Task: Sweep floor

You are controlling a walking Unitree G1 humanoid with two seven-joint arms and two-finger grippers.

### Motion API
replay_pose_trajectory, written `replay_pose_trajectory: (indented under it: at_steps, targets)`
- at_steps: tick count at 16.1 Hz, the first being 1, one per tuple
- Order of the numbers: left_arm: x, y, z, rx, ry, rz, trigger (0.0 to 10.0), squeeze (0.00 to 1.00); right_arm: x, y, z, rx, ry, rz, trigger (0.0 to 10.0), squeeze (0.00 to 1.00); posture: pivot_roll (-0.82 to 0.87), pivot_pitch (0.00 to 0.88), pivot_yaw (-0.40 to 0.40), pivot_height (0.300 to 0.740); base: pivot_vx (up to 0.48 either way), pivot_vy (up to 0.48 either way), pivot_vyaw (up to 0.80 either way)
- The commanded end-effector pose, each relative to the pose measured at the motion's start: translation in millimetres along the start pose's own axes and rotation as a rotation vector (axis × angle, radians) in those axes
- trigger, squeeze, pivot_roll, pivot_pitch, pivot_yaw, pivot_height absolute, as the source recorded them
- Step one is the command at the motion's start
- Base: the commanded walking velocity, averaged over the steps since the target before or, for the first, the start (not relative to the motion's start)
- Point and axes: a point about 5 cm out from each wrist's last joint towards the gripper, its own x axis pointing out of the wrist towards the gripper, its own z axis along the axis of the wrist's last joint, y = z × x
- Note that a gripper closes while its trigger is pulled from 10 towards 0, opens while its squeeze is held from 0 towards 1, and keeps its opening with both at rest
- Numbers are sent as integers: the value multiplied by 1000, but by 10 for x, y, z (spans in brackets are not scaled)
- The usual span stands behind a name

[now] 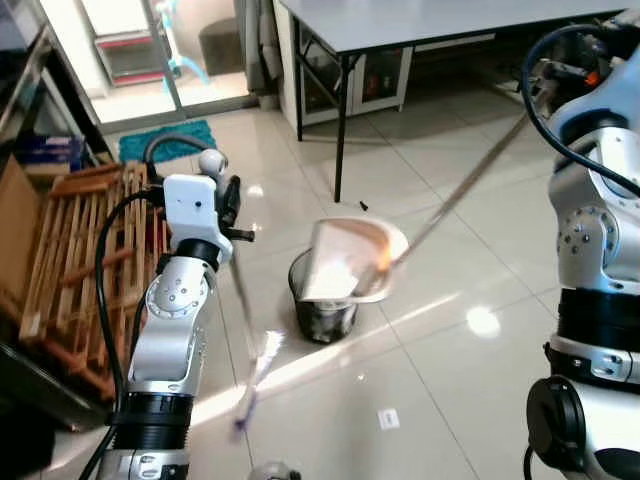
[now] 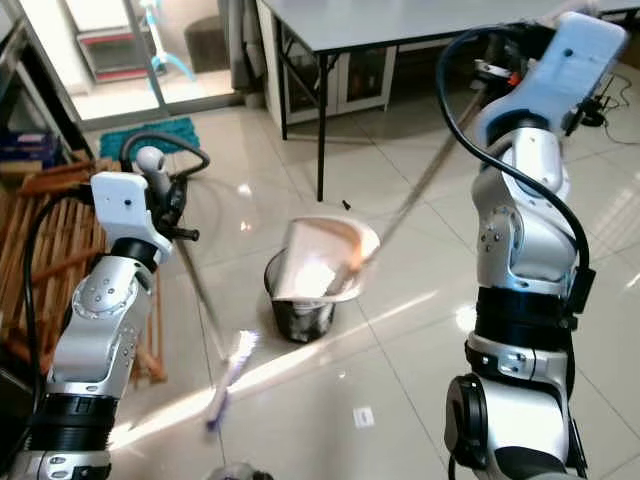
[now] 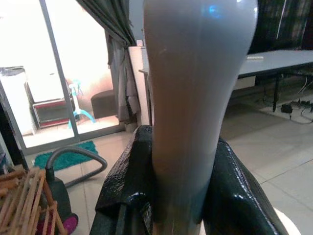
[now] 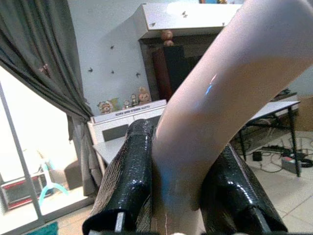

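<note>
- We see a glossy white tiled floor (image 1: 440,380) and, at the far side, a grey folding table on black legs (image 1: 400,25).
- At our left, a slatted wooden pallet (image 1: 75,260) leans beside a teal mat (image 1: 165,142).
- Mid-floor stands a small black mesh waste bin (image 1: 322,312). A pale long-handled dustpan (image 1: 350,262) is tipped over its rim.
- Our right gripper (image 4: 183,196) clamps its 2 black fingers on the dustpan's handle, raised near the table.
- Our left gripper (image 3: 178,196) grips a thin broom's pale handle (image 3: 195,73); its purple bristles (image 2: 228,385) touch the floor just left of the bin.
</note>
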Motion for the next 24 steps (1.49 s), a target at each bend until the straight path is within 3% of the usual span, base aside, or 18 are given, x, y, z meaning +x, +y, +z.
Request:
replay_pose_trajectory:
  at_steps: [1,6,17,24]
  targets:
    - [39,-37,88,-3,-40,-1,10000,0,32,-14,88,-5,-41,3,10000,0,11,11,11,740,446,0,0]
    - [29,7,85,0,-40,17,10000,0,57,65,44,8,-31,22,10000,0,20,14,4,740,406,0,0]
    - [58,-14,64,17,-30,-1,10000,0,49,37,33,8,-39,8,10000,0,18,11,18,740,266,398,0]
    - [88,-71,72,51,-34,-48,10000,0,31,11,47,10,-51,-9,10000,0,15,8,37,740,351,-211,0]
